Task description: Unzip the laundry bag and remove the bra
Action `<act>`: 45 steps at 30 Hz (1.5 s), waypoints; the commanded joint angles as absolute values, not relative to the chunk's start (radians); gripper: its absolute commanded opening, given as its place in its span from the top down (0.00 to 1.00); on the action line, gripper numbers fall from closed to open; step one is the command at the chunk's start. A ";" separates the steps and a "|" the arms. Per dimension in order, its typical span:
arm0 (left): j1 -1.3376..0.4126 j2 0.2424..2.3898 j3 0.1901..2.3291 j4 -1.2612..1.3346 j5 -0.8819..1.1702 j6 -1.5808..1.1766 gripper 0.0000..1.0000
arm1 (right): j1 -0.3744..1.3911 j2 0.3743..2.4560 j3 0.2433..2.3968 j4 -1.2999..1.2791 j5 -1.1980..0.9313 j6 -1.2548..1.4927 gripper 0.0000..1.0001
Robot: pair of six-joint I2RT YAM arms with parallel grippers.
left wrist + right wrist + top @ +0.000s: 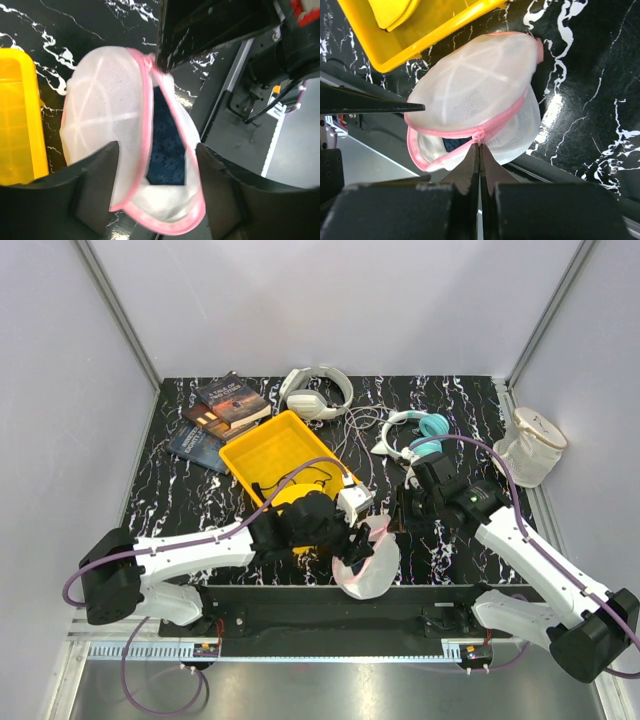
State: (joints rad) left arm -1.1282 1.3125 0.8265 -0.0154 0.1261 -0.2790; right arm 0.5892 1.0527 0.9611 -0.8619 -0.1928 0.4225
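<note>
- While the right gripper (480, 152) has its fingers pinched together on what looks like the zipper pull (479, 135), we're mid-unzip. The laundry bag (475, 85) sits right at those fingertips, rim gaping partway.
- left gripper (156, 150): fingers apart, bag sitting between them.
- navy bra (167, 145) shows through the gap, between the left fingers.
- next up, I reckon: run the pull round the rim, then fish the bra out.

white mesh laundry bag (100, 115) with pink rim, navy bra (167, 145), yellow tray (285, 440), black table (455, 405) veined white.
</note>
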 commanded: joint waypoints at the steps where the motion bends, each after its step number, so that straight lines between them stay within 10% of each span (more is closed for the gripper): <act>1: -1.132 1.318 0.943 0.012 0.094 -0.276 0.30 | 0.600 1.022 0.977 -0.834 -0.250 0.402 1.00; 27: -1.131 1.414 0.948 0.003 0.115 -0.308 0.61 | 0.635 1.008 0.996 -0.828 -0.226 0.440 1.00; 35: -1.132 1.399 0.910 0.003 0.110 -0.318 1.00 | 0.635 1.022 0.994 -0.831 -0.169 0.477 1.00; 45: -1.132 1.351 0.873 0.003 0.120 -0.287 1.00 | 0.632 1.051 0.971 -0.836 -0.104 0.472 1.00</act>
